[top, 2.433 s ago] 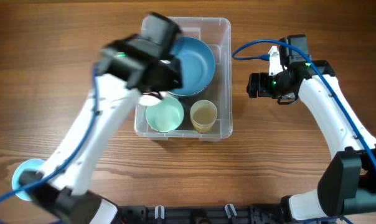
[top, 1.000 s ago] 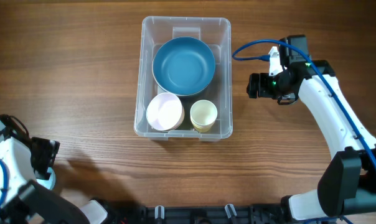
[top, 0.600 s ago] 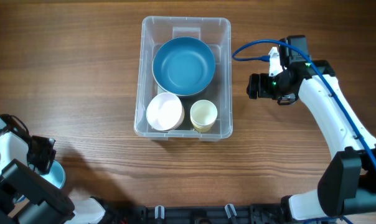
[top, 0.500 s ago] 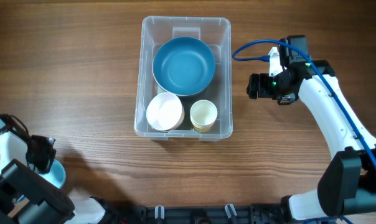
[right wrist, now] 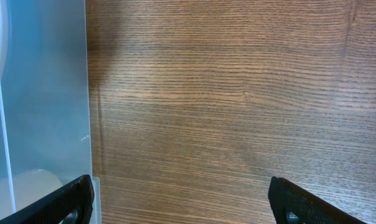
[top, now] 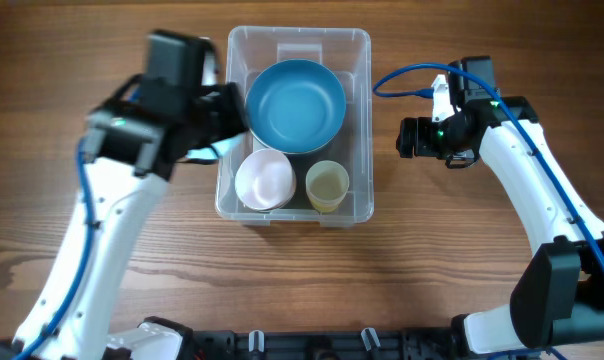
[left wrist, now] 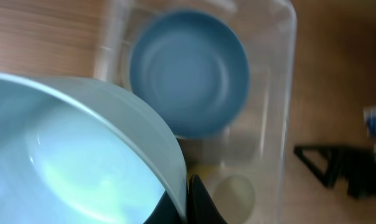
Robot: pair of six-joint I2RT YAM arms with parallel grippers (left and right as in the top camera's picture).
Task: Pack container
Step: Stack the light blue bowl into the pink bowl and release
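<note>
The clear container [top: 362, 120] stands mid-table. It holds a dark blue bowl [top: 295, 105], a white bowl [top: 264, 180] and a pale yellow cup [top: 327, 185]. My left gripper [top: 220, 128] hangs at the container's left rim. In the left wrist view the left gripper [left wrist: 188, 208] is shut on the rim of a pale blue bowl [left wrist: 70, 162], held above the container [left wrist: 289, 93] and the dark blue bowl [left wrist: 188, 71]. My right gripper [top: 412, 138] is open and empty over bare wood to the right of the container; its fingers show wide apart in the right wrist view [right wrist: 182, 205].
The container's clear wall [right wrist: 45, 93] fills the left edge of the right wrist view. A blue cable [top: 407, 75] loops from the right arm toward the container's far right corner. Bare wooden tabletop [top: 102, 230] lies around the container.
My left arm has swung from the table's front left corner up to the container's left side, carrying the pale blue bowl it closed on there. The right arm has not moved.
</note>
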